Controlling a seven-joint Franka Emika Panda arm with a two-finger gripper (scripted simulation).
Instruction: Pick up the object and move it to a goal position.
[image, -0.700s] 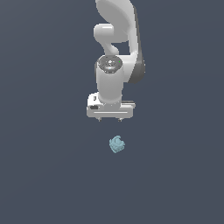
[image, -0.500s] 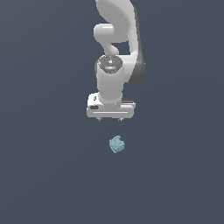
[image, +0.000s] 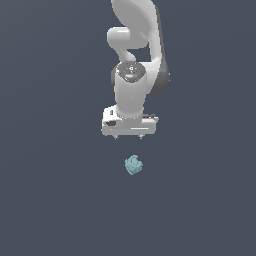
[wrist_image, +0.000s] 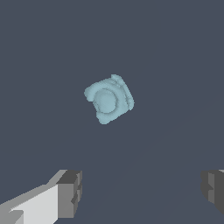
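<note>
The object (image: 133, 165), a pale teal knobbly blob with swirled ridges, lies on the dark grey worktop (image: 50, 190). The white pincer (image: 128, 136) hangs above and apart from it, not touching. Its fingers (wrist_image: 70, 194) stand wide apart, holding nothing.

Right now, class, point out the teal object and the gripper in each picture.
teal object (image: 133, 165), exterior view, middle of the blob.
teal object (wrist_image: 108, 99), wrist view, its swirled centre.
gripper (image: 128, 137), exterior view, midway between fingertips.
gripper (wrist_image: 142, 192), wrist view, midway between fingertips.
</note>
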